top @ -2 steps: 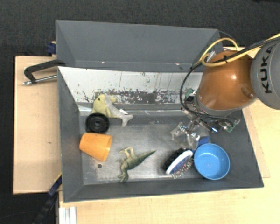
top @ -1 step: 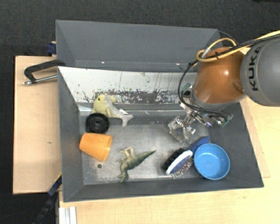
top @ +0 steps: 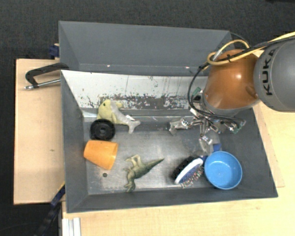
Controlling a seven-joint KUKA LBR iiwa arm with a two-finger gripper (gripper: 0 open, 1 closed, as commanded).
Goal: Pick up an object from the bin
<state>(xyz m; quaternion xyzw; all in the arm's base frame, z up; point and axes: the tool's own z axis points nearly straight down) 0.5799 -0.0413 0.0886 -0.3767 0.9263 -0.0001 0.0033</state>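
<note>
Camera view: gripper point(top: 206, 128) just behind blue bowl point(top: 224, 170), fingers point(top: 179, 125) spread wide, nothing betw. them. Black-white brush point(top: 189, 171) just left of bowl; green dino point(top: 140, 168) further left, orange cup point(top: 101, 154) beyond.

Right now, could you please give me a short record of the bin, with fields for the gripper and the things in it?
gripper: gripper in the right part of the bin, just behind brush and bowl
front right: blue bowl, black-and-white brush beside it
front middle: green dinosaur toy
left: orange cup on its side, black ring behind it
back left: yellow soft toy, white fish figure
</note>
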